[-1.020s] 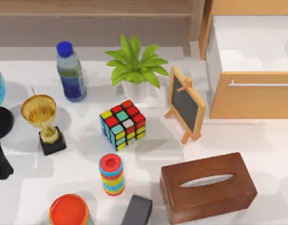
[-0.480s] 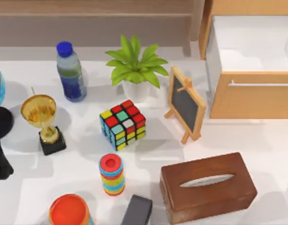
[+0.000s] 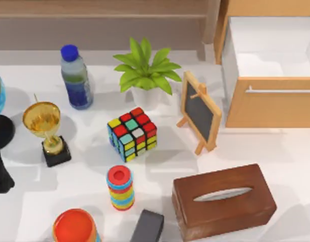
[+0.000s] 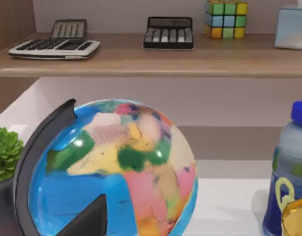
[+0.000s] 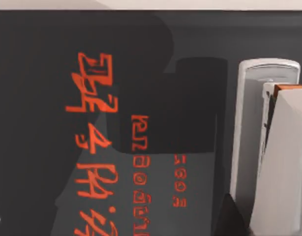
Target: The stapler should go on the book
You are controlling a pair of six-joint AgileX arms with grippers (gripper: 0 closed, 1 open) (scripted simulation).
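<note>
Grey-white stapler is lying on the dark book with orange lettering, seen from the right wrist; whether the right claw is open or closed cannot be told. Left arm is idling beside the globe.

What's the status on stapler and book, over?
Right arm close above the book. Stapler over its dark cover by one edge; set down or held, cannot tell. Left arm parked facing the globe. No obstruction seen on the cover.
</note>
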